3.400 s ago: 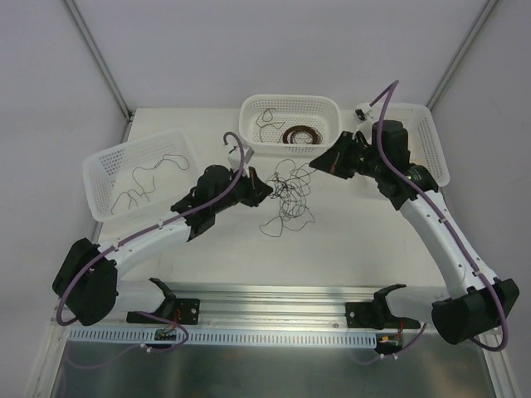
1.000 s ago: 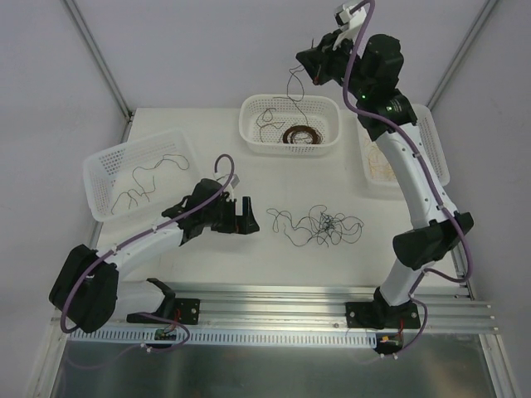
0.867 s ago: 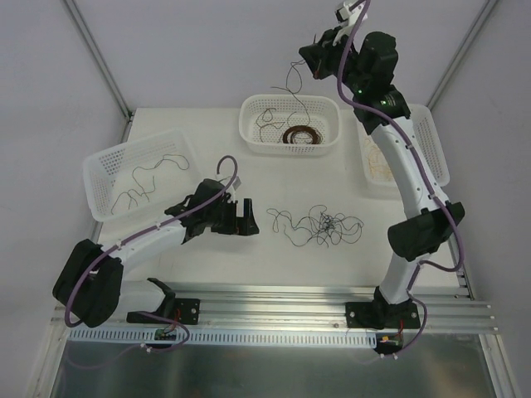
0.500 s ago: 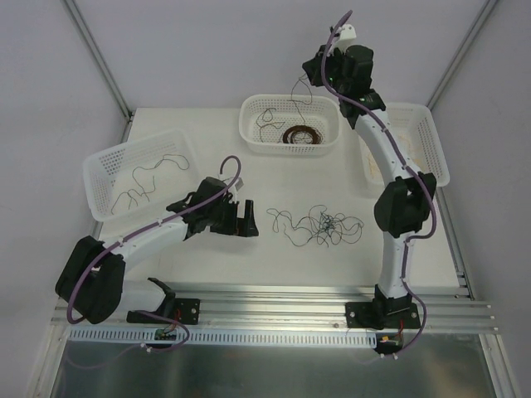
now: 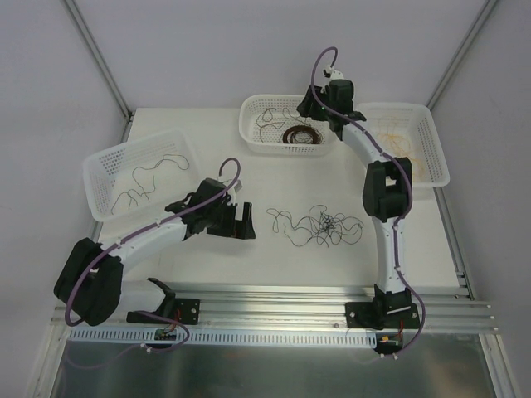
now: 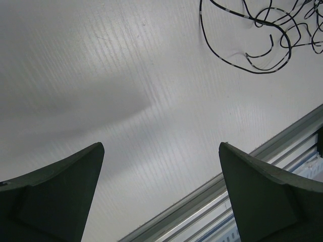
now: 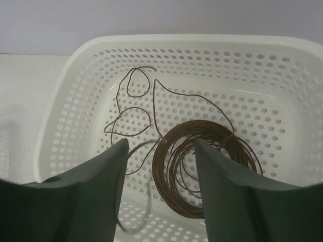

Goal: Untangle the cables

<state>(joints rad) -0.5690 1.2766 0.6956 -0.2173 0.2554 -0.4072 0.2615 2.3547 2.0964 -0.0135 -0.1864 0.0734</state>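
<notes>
Top external view: nearest us, the left gripper (image 5: pixel 246 220) is spread wide and empty, low over the white table (image 5: pixel 249 265), near the loose tangle of cables (image 5: pixel 319 225). Farther back, the right gripper (image 5: pixel 307 108), jaws parted, hangs over the middle basket (image 5: pixel 249 133), which holds a brown coil (image 5: pixel 300 135). The right arm (image 5: pixel 383 186) partly hides the right basket (image 5: pixel 427 141), and we can barely make out its pale strands.

Bright, diffuse overhead light lays a broad soft grey shadow on the white ribbed table (image 6: pixel 212 126), while the left gripper's dark fingers (image 6: pixel 55 196) and the right gripper's dark fingers (image 7: pixel 70 201) loom near and out of focus.
</notes>
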